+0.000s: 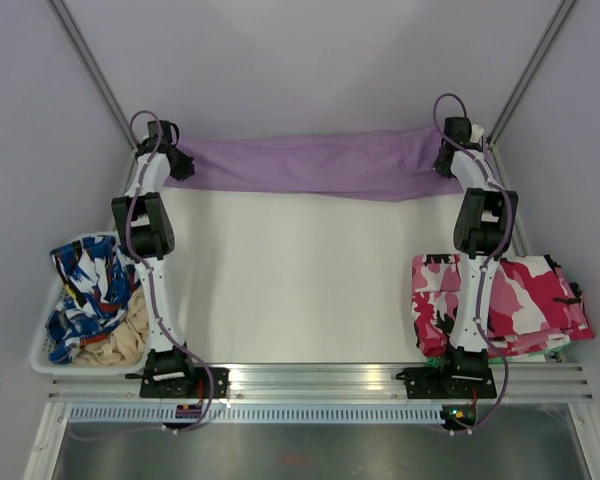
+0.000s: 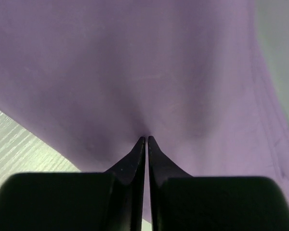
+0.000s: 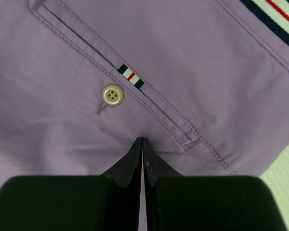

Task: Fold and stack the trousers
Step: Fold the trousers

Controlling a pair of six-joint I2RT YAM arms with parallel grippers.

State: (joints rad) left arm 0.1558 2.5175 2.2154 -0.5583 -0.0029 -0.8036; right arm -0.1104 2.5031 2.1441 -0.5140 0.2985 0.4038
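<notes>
The lilac-purple trousers stretch as a long band across the far side of the table, between my two grippers. My left gripper is shut on the left end of the cloth; in the left wrist view its tips pinch plain purple fabric. My right gripper is shut on the waist end; in the right wrist view its tips pinch cloth just below a back pocket with a pale button and striped tab.
A folded pink-white-black camouflage garment lies at the right edge beside the right arm. A white basket at the left holds blue-and-white patterned clothing and beige cloth. White table surface lies between the arms.
</notes>
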